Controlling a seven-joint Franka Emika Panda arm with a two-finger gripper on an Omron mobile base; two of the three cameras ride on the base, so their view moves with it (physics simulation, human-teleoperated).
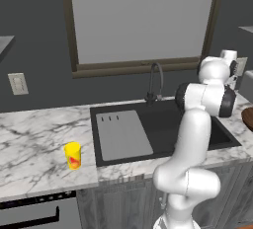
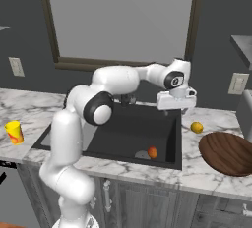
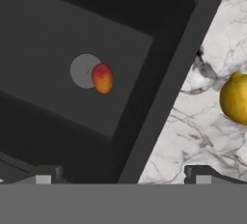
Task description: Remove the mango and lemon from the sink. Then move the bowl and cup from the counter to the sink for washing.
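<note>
Mango (image 2: 152, 152) down in the sink (image 2: 123, 133), touching the drain (image 2: 142, 155) on its right side. Lemon (image 2: 197, 127) out on the counter (image 2: 206, 170) just right of the sink, bowl (image 2: 229, 153) near it, further right and to the front. Cup (image 2: 14, 132) on the counter well left of the sink.

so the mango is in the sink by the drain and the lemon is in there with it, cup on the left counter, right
Not quite. The lemon is already out, resting on the counter right of the sink, as the right base view shows. The mango does lie in the basin by the drain, and the cup stands on the left counter.
</note>
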